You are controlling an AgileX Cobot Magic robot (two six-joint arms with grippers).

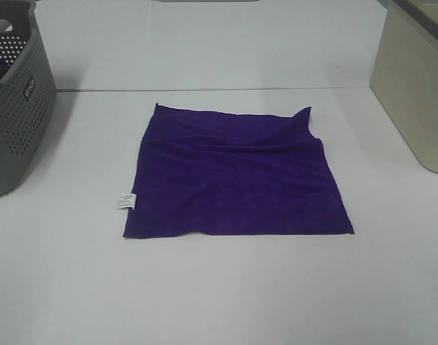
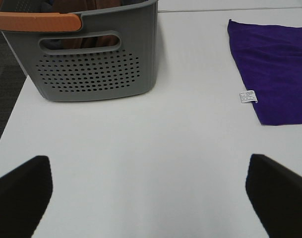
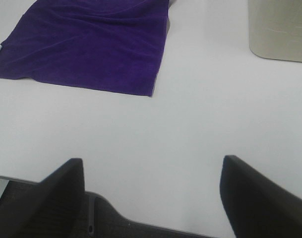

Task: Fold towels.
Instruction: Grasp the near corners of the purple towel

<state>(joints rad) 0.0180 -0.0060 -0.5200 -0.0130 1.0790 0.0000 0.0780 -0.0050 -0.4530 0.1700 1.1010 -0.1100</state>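
Note:
A deep purple towel [image 1: 236, 172] lies spread flat in the middle of the white table, with a small white care tag [image 1: 126, 201] on its left edge and a slight fold at its far right corner. It also shows in the left wrist view [image 2: 277, 69] and in the right wrist view [image 3: 91, 44]. My left gripper [image 2: 148, 193] is open and empty over bare table, left of the towel. My right gripper [image 3: 151, 193] is open and empty near the table's front edge, right of the towel. Neither gripper shows in the exterior high view.
A grey perforated basket [image 1: 14, 108] stands at the left; in the left wrist view it [image 2: 91, 69] has an orange handle and holds cloth. A beige bin [image 1: 416, 79] stands at the right, also in the right wrist view [image 3: 279, 27].

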